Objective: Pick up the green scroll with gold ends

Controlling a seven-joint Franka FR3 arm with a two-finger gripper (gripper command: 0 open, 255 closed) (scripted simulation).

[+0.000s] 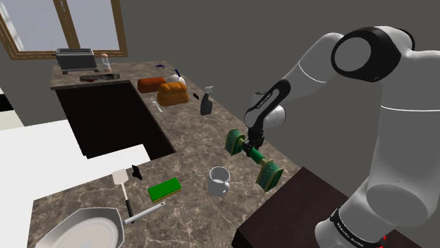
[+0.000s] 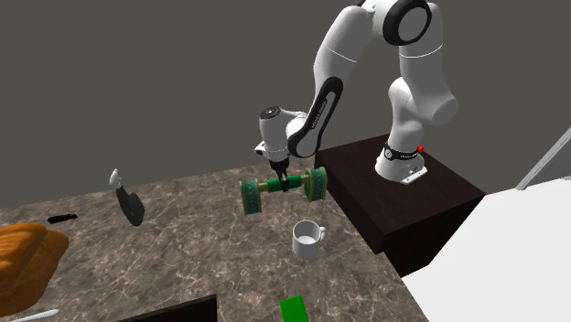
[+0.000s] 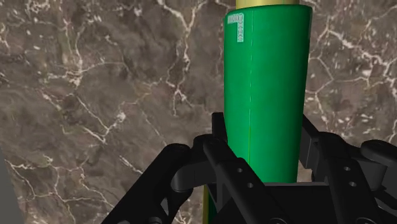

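Above the counter (image 1: 204,151), arm (image 1: 310,67) arched downward, fingers (image 3: 316,143) around green scroll (image 3: 267,89).

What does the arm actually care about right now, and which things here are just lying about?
In the job: green scroll, clasped between the black fingers.

Just lying about: white mug, green sponge, spatula, spray bottle, bread loaf, plate.

Hand (image 2: 285,181) clasping green scroll (image 2: 266,187), white mug (image 2: 308,239) near
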